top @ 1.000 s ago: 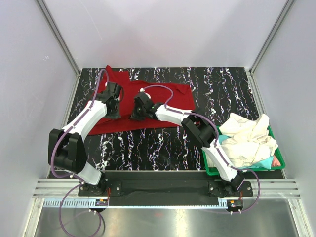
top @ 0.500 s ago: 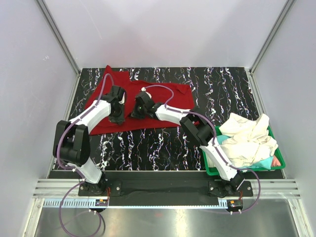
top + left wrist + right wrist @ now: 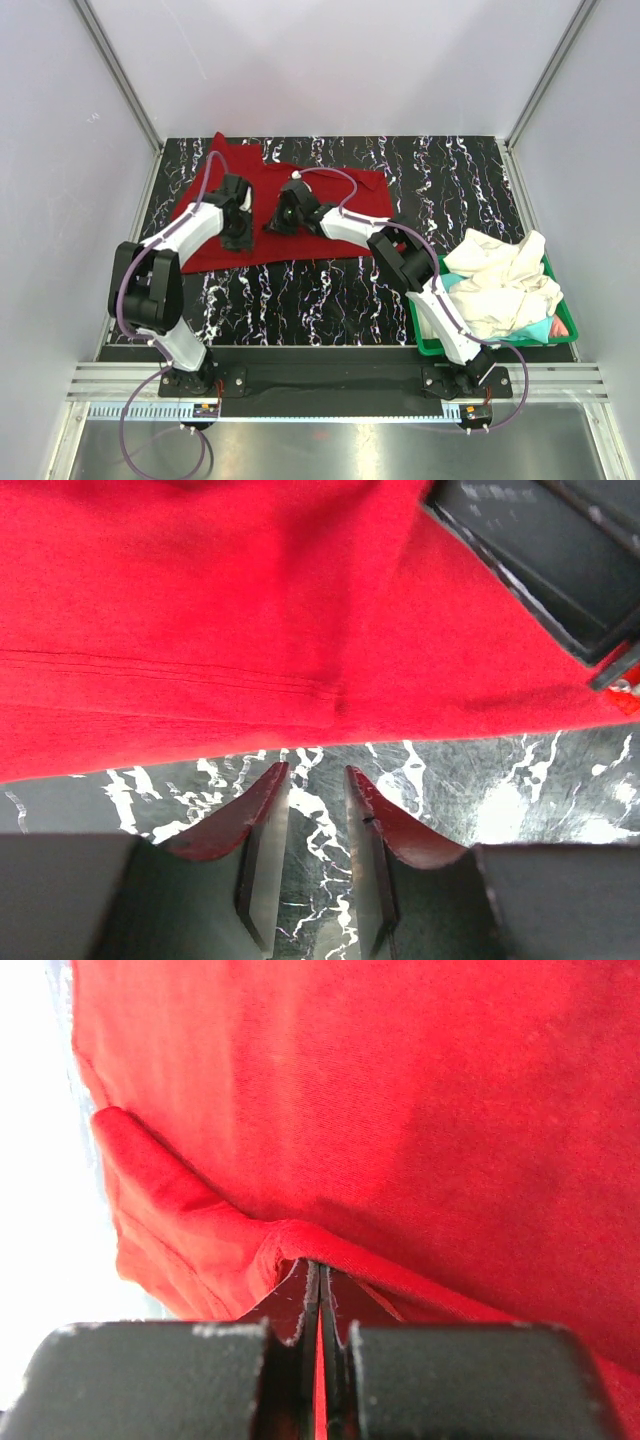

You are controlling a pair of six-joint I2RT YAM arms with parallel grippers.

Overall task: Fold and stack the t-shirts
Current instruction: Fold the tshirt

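Observation:
The deep red t-shirt lies spread at the back left of the table, and it fills the top of the left wrist view and nearly all of the right wrist view. My left gripper is open: its fingers stand parted over bare marble just short of the shirt's hem, nothing between them. My right gripper is shut on a raised fold of the red t-shirt. Cream-white t-shirts are heaped at the right, with teal and pinkish cloth under them.
A green bin at the near right holds the heap of shirts. The right gripper's black body sits close beside my left gripper, over the shirt. Grey walls close in the table on three sides.
My left gripper has opened and let go of the red t-shirt, shifting slightly right. My right gripper, still shut on the cloth, has moved a little toward the back.

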